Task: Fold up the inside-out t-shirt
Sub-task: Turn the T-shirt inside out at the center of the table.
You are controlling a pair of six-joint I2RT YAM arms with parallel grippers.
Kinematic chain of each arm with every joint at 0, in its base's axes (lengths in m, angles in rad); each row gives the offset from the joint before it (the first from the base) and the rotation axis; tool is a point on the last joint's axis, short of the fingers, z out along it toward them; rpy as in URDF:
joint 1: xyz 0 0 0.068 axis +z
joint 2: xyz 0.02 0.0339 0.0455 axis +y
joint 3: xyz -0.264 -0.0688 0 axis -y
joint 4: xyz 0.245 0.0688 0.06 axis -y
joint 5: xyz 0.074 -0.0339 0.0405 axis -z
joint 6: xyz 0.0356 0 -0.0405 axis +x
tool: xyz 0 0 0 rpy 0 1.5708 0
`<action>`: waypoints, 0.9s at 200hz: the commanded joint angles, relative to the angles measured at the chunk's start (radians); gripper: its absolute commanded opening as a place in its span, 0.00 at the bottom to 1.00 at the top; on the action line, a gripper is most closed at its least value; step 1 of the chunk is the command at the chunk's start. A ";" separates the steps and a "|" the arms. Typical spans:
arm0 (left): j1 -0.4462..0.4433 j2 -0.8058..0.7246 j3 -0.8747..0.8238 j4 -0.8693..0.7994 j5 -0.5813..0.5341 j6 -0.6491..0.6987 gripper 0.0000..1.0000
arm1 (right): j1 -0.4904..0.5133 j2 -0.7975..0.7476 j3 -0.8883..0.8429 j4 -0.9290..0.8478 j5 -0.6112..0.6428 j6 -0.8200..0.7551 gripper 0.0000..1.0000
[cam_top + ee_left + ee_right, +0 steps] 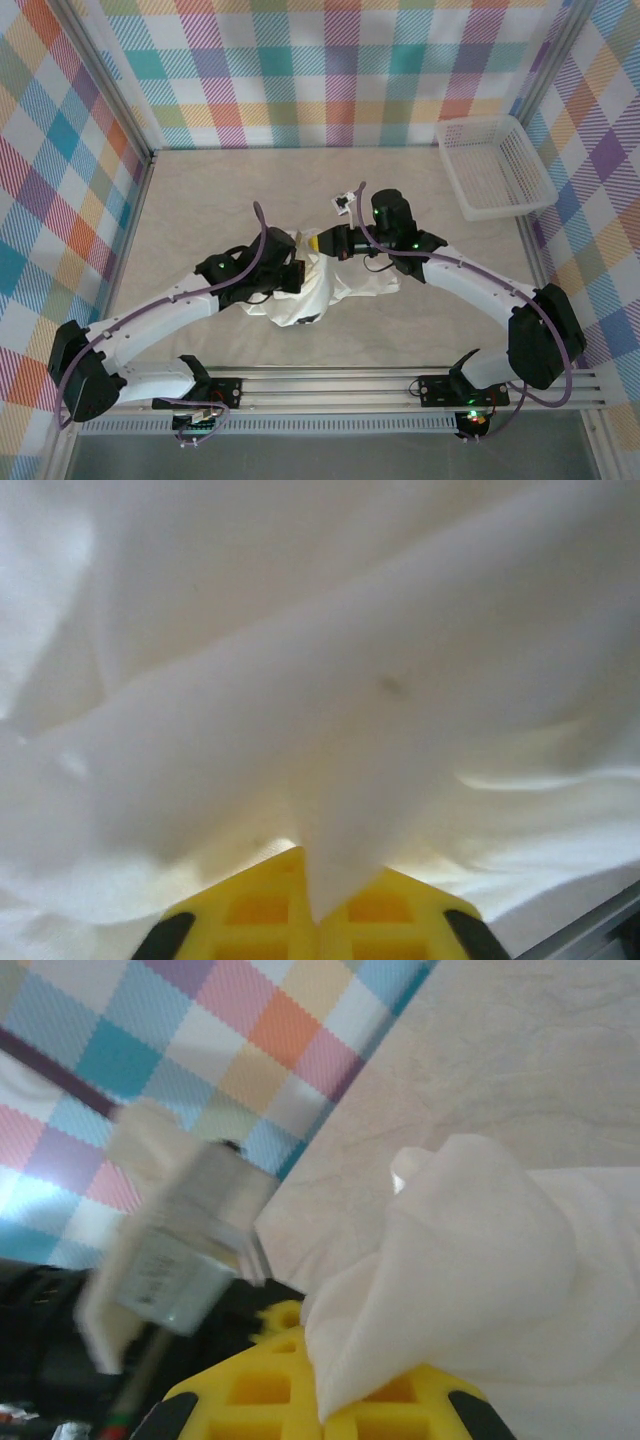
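The inside-out t-shirt (335, 290) lies crumpled in a heap near the middle of the table (200, 200), somewhat toward its near edge, between the two arms. The left gripper (320, 890) is clamped tight on a fold of it: cloth runs down into the slit between the yellow fingers (260, 910), and the pinch point itself is covered by fabric. The right gripper (325, 1390) is likewise closed on a bunched fold, which rises out of the narrow gap. From above, both wrists overlap the heap and conceal its upper left part. Sleeves, collar and tag cannot be made out anywhere. A blurred grey-white object at the left of the right wrist view is not identifiable. A white mesh basket (478, 122) stands at the far right corner, well apart.
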 commanded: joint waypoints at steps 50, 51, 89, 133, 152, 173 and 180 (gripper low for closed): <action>0.220 -0.149 0.128 0.169 0.529 -0.349 0.00 | -0.115 0.227 0.113 -0.240 0.072 -0.205 0.15; 0.222 -0.148 0.129 0.172 0.535 -0.353 0.00 | -0.115 0.229 0.117 -0.245 0.068 -0.208 0.17; 0.261 -0.101 0.182 0.150 0.604 -0.365 0.00 | -0.112 0.025 0.017 -0.188 0.138 -0.224 0.51; 0.267 -0.052 0.204 0.131 0.616 -0.353 0.00 | 0.056 -0.302 -0.208 0.014 0.307 -0.474 0.61; 0.268 -0.041 0.211 0.131 0.614 -0.353 0.00 | 0.139 -0.274 -0.197 0.091 0.350 -0.459 0.64; 0.268 -0.036 0.224 0.138 0.612 -0.355 0.00 | 0.162 -0.157 -0.148 0.145 0.395 -0.422 0.65; 0.271 -0.040 0.228 0.138 0.600 -0.354 0.00 | 0.162 -0.120 -0.116 0.128 0.395 -0.415 0.61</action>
